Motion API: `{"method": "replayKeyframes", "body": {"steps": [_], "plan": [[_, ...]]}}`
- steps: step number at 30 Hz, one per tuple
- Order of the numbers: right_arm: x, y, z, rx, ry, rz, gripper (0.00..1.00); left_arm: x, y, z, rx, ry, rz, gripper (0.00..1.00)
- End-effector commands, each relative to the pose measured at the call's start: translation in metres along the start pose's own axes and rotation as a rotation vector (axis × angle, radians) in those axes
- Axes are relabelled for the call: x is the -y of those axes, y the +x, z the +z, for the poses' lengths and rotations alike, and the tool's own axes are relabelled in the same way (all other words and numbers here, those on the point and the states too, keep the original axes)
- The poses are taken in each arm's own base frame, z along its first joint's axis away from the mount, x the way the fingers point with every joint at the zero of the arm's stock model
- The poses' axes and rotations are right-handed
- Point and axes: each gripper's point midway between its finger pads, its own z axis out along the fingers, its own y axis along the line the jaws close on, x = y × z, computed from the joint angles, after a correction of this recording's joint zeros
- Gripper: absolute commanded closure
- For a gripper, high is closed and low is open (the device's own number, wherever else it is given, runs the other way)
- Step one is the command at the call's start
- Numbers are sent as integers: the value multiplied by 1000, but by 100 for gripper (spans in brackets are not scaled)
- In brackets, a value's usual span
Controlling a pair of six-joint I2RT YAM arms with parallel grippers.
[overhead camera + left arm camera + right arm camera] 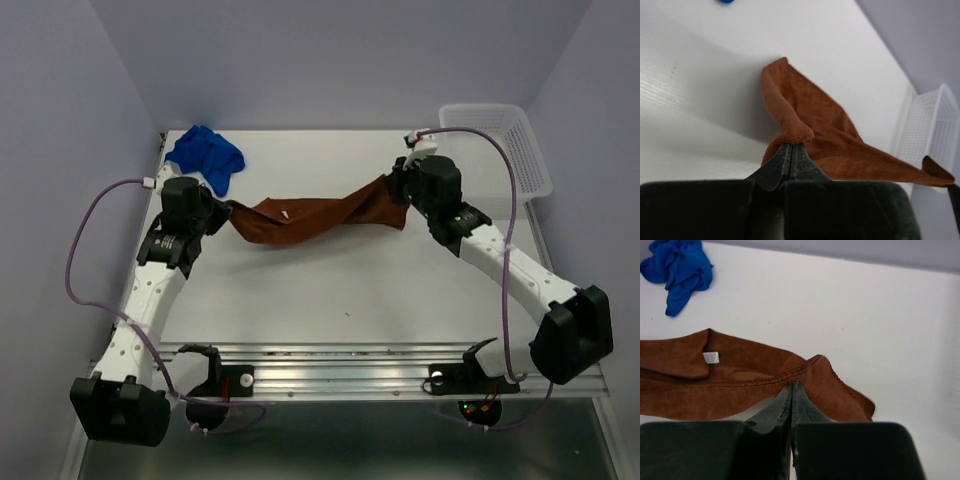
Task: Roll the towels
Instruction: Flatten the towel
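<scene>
1. The left gripper (227, 210) is clamped on one end of the rust-brown towel (305, 220).
2. The right gripper (398, 190) is clamped on its opposite end.
3. The rust-brown towel spans between them over the table (330, 300).
4. The blue towel (207, 157) lies crumpled at the far-left corner.

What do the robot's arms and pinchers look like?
The left arm and right arm are white with small holes and chunky black joints. A thin purple cable loops beside each. The left gripper and right gripper are black, each with two flat tapered fingers.
</scene>
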Motion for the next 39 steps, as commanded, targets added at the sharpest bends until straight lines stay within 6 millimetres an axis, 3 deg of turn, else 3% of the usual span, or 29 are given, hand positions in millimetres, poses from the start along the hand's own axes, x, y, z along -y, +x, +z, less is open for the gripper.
{"method": "replayKeyframes", "body": {"steps": [1,3,4,7,12,16,18,20,22,23,26,27,29,30,31,32,33,34,35,36,37,38,39], "plan": [[10,-62,-45,220,73,19,99,58,-48,-51,119,201,-98,100],[17,-76,-66,272,102,20,99,67,-58,-66,143,234,-148,100],[17,-95,-89,333,99,32,99,76,-68,-83,172,270,-166,100],[19,-125,-137,434,98,46,99,88,-82,-116,208,326,-212,100],[-2,-155,-205,534,-43,57,99,119,-86,-175,195,521,-211,100],[-8,-172,-258,617,-106,101,99,114,-93,-230,249,569,-261,100],[-8,-173,-280,640,-119,104,99,101,-102,-240,309,532,-314,100],[-6,-169,-288,637,-120,113,99,85,-102,-245,339,486,-365,100],[-4,-165,-292,637,-113,125,99,77,-96,-228,319,442,-379,100],[-2,-162,-289,629,-104,128,99,76,-92,-218,299,426,-380,100],[19,-142,-261,546,25,175,99,70,-72,-162,199,335,-382,100],[32,-131,-239,500,115,203,100,63,-62,-131,159,268,-385,100],[45,-111,-209,425,205,215,99,57,-55,-101,131,208,-384,100],[55,-95,-190,376,273,228,99,50,-51,-71,123,151,-385,100],[60,-82,-171,327,315,223,99,47,-48,-56,116,127,-382,100],[68,-55,-132,221,392,200,99,43,-45,-39,109,96,-377,100],[71,-39,-112,164,421,186,99,36,-46,-22,126,49,-369,96],[83,-35,-94,132,463,192,99,26,-39,15,99,-42,-355,89],[92,-27,-75,87,476,196,99,20,-38,33,90,-94,-323,76],[93,7,-33,-48,410,202,99,20,-30,49,33,-116,-295,33],[108,12,-18,-81,412,235,96,9,-10,85,-61,-186,-247,20],[103,-4,-4,-69,388,231,87,27,-20,92,-87,-170,-208,13],[106,1,3,-103,403,223,64,32,-12,100,-155,-164,-149,5]]}}
